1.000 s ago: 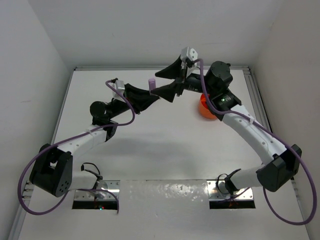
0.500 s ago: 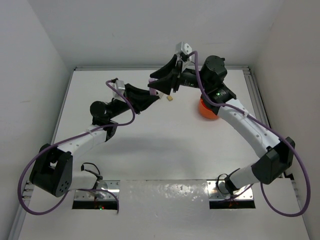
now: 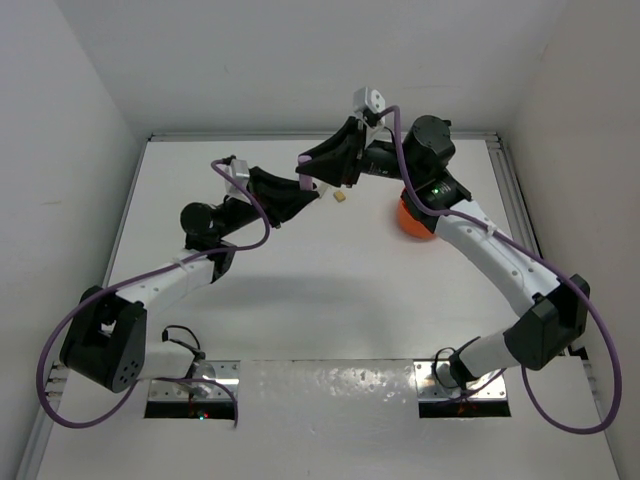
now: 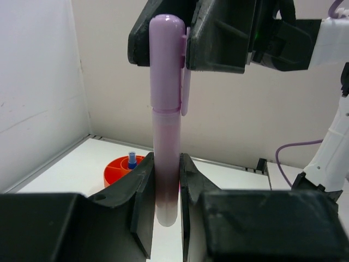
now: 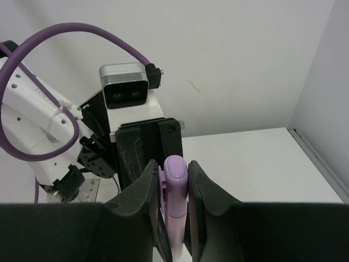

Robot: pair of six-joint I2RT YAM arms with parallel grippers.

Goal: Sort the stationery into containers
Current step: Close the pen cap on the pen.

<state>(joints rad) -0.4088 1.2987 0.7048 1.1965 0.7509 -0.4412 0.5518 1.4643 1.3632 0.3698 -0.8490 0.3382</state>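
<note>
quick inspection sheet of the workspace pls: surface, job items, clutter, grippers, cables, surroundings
surface: white table, no spill seen
job's things: lilac pen held between both grippers; tan block lying on the table near them; orange tub partly hidden by the right arm, small blue bottle standing in it
clutter: nothing seen
grippers: left gripper shut on the pen's barrel; right gripper shut on its capped end
cables: purple cables loop along both arms, clear of the pen
surroundings: plain white walls on three sides
</note>
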